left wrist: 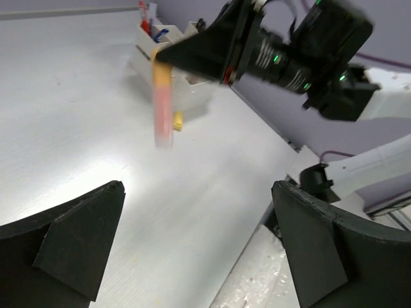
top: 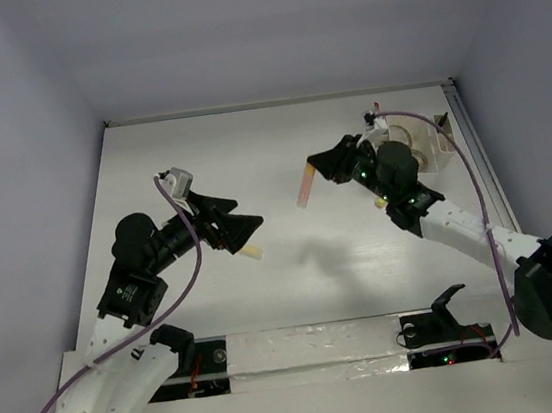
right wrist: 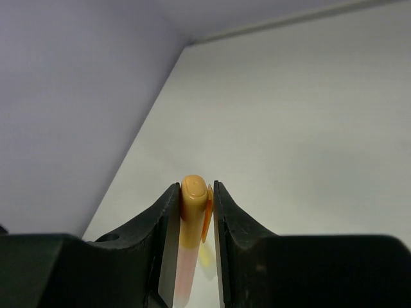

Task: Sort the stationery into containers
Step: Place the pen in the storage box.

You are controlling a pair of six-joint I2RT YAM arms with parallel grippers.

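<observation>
Nearest the arm bases, we note the left jaws spread wide, holding nothing, above the desk [top: 148, 152]. Farther out, the right jaws clench an orange-pink pen [top: 305, 185], which hangs clear of the desk. Beyond stands the white organiser [top: 443, 154].

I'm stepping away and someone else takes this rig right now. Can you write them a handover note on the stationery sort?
Left gripper: jaws wide open and empty, high over the table.
Right gripper: jaws shut on an orange-capped pink pen, held in the air short of the white plastic desk organiser at the far right.
Done: a red pen already stands in the organiser.
Left: the pink pen has to go in. A small yellow block lies on the table beside the organiser, and a small pale block lies by the left jaws.
</observation>
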